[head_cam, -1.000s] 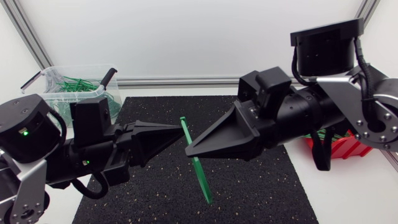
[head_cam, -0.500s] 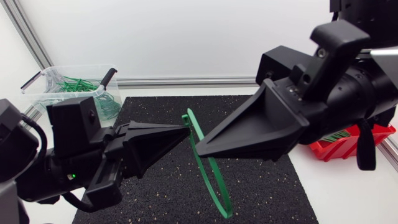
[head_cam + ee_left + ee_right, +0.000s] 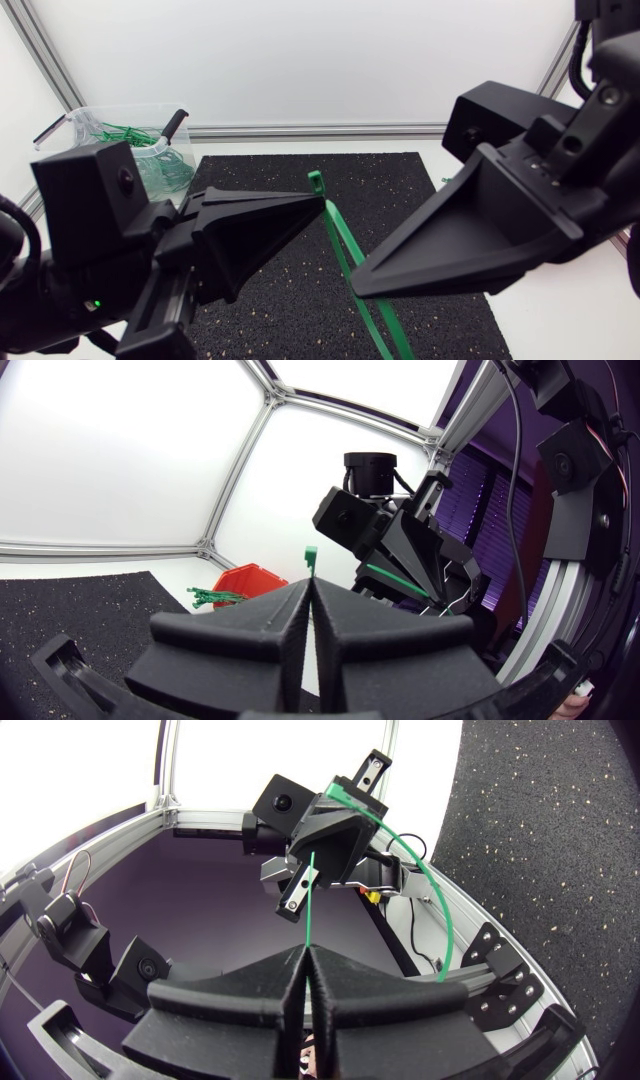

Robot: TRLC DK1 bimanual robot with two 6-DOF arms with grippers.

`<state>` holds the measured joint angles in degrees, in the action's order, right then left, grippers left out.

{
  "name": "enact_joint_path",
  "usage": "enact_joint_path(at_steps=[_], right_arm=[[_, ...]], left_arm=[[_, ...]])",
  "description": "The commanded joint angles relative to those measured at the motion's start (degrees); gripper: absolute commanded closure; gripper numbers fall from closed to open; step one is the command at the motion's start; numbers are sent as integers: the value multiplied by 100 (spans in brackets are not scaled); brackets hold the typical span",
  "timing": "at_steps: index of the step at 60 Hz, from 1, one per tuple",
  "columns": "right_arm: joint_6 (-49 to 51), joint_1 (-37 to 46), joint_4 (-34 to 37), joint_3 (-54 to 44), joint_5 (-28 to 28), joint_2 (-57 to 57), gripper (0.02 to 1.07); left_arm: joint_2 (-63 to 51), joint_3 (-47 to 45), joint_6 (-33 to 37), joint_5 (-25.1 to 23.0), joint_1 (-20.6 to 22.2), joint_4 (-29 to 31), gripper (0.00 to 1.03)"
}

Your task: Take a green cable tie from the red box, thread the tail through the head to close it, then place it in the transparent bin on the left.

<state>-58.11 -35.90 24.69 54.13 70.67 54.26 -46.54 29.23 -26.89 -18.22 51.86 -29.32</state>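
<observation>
Tie (image 3: 342,243) out of the box (image 3: 250,576), in mid-air — head clenched in my left tool (image 3: 318,208), tail in my right tool (image 3: 358,288) — threading apparently not done, bin (image 3: 75,125) still ahead.

Item one: a black mat (image 3: 400,190), rectangular, lying flat on the table (image 3: 570,330). Its surface carries fine light flecks throughout (seen equally in the left wrist view (image 3: 70,610) and the right wrist view (image 3: 560,830)). In the head view it runs from centre towards 6 o'clock. White table top shows past its 3 o'clock edge and as a narrow strip at 12 o'clock. An aluminium rail (image 3: 300,131) borders that strip.
</observation>
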Motion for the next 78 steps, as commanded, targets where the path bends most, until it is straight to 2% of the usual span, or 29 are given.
enact_joint_path(at_steps=[1, 26, 50, 78], right_arm=[[-104, -31, 89, 63, 8, -100, 101], [-140, -409, 273, 414, -63, 234, 101], [-140, -418, 344, 731, -80, 682, 101], [-192, -427, 440, 968, -291, 674, 101]], left_arm=[[146, 162, 141, 99, 70, -12, 99], [260, 126, -193, 196, 79, 128, 99], [418, 276, -527, 196, 70, 304, 99], [752, 425, -773, 196, 105, 673, 99]])
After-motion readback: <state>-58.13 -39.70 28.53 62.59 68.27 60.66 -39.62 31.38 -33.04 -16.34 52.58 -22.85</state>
